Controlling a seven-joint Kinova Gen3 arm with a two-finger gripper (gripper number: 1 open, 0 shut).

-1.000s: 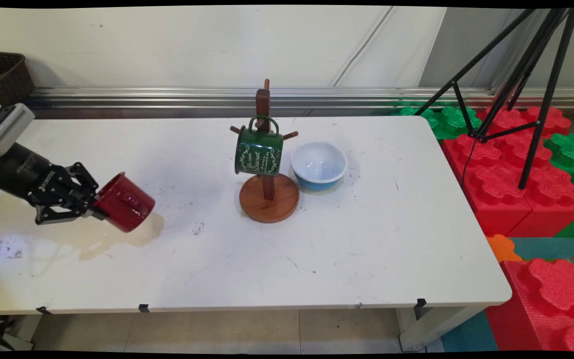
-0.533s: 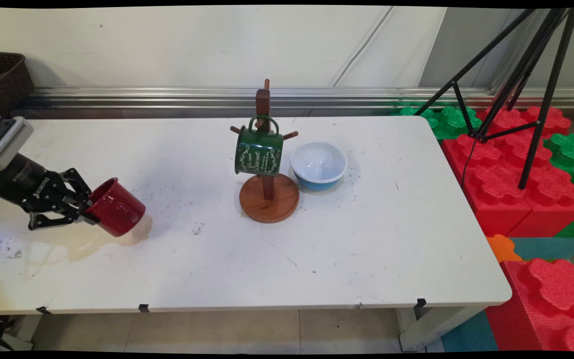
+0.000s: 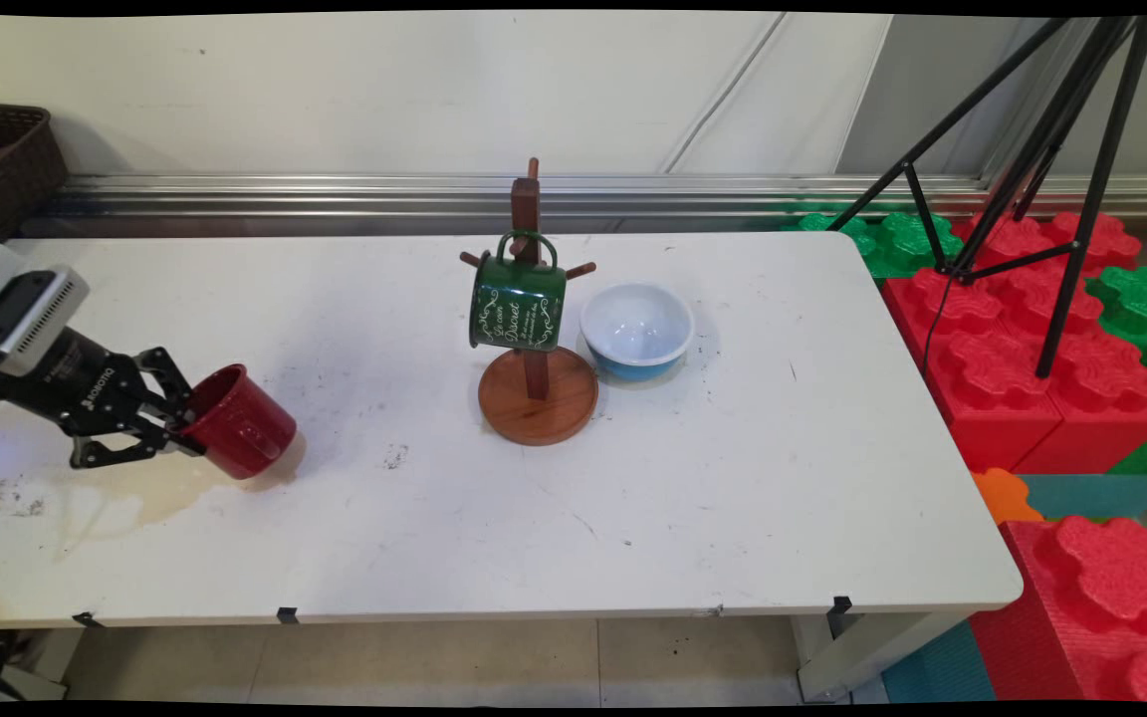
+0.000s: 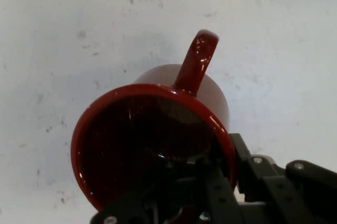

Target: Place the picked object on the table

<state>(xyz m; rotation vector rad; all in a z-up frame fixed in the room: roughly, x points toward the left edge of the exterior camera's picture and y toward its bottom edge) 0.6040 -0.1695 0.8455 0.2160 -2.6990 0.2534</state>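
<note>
A dark red mug (image 3: 239, 434) hangs tilted just above the table's left part, its mouth turned toward my hand. My gripper (image 3: 180, 430) is shut on its rim, one finger inside the cup and one outside. In the hand view the red mug (image 4: 152, 139) fills the middle, with its handle (image 4: 196, 60) pointing up and the gripper (image 4: 224, 174) clamped on the rim's lower right. At the table's middle stands a wooden mug tree (image 3: 536, 329) with a green mug (image 3: 518, 303) hung on a peg.
A pale blue bowl (image 3: 636, 330) sits right of the mug tree's round base. A brown basket (image 3: 6, 159) stands at the far left back. A black tripod (image 3: 1041, 149) and red and green foam blocks (image 3: 1022, 329) stand off the table's right end.
The gripper with the red mug drew back to the left and lower over the second, then shifted slightly right again; the mug tilted more upright.
</note>
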